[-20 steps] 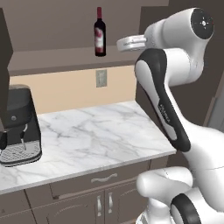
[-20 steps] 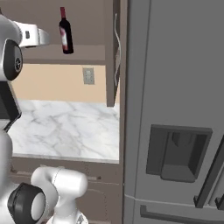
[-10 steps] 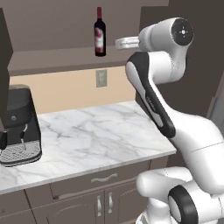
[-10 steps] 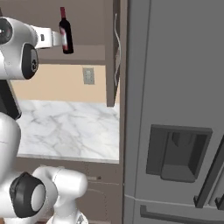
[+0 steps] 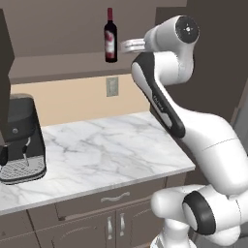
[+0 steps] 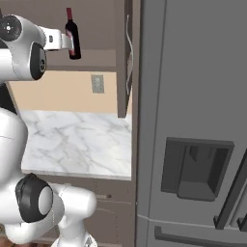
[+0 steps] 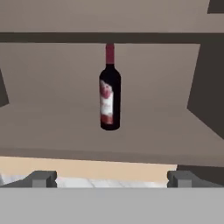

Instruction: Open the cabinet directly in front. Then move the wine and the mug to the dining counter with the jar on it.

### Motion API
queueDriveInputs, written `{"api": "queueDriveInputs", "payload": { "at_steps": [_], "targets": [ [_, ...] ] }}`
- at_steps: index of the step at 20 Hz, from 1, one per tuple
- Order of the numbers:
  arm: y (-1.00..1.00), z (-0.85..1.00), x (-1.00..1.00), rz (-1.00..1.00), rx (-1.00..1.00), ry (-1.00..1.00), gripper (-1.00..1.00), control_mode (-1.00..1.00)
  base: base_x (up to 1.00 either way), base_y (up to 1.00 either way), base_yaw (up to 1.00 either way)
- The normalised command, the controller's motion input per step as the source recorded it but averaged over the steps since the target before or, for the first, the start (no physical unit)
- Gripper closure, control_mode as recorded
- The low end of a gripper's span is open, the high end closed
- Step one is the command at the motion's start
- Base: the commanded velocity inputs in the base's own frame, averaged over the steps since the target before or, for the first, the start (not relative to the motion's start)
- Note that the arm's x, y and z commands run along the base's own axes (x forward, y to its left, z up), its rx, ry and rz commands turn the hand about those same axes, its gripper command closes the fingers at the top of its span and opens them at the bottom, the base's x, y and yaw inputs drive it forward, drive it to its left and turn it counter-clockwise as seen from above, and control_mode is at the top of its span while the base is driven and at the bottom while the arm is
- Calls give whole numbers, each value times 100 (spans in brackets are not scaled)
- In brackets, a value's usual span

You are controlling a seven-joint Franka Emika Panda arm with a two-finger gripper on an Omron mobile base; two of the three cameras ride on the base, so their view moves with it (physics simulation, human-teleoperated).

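— Up at cabinet height, gripper (image 7: pixel 111 178) spread wide, nothing between the fingertips, aimed straight into the open cabinet (image 7: pixel 57 118).

— And the wine (image 7: pixel 109 93)?

— Upright on the lower shelf, dead ahead at 12 o'clock from the gripper, well apart from both tips. Red foil neck up, label facing out.

— Step in hand?

— Door work looks finished; likely the approach to the bottle. Next move calls for a straight advance toward 12 o'clock, level, until the body sits between the tips, then a squeeze below the shoulder. Tall and slim, so probably easy to tip if nudged off centre.

— Anything extra from the base views?

— Left base view: wrist just beside the wine (image 5: pixel 111 36), at its 3 o'clock; marble counter (image 5: pixel 106 150) below, black coffee machine (image 5: pixel 20 140) at 9 o'clock, wall outlet (image 5: pixel 112 86) under the shelf. Right base view: swung-open door (image 6: pixel 126 58) edge-on with curved handle, grey fridge (image 6: pixel 193 125) beyond at 3 o'clock. No sign of mug.
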Motion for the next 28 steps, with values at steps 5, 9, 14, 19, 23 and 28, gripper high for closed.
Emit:
{"api": "queueDriveInputs", "payload": {
  "at_steps": [5, 9, 14, 19, 23, 28],
  "targets": [
    [17, 0, 28, 0, 0, 5, -100, -100, 0, 0, 0],
    [0, -3, 39, 0, 0, 0, -100, -100, 0, 0, 0],
    [0, -19, 47, 0, 0, 0, -100, -100, 0, 0, 0],
    [7, -6, 36, 0, 0, 0, -100, -100, 0, 0, 0],
    [22, 0, 38, 0, 0, 0, -100, -100, 0, 0, 0],
    [30, 0, 44, 0, 0, 0, -100, -100, 0, 0, 0]
  ]
}}
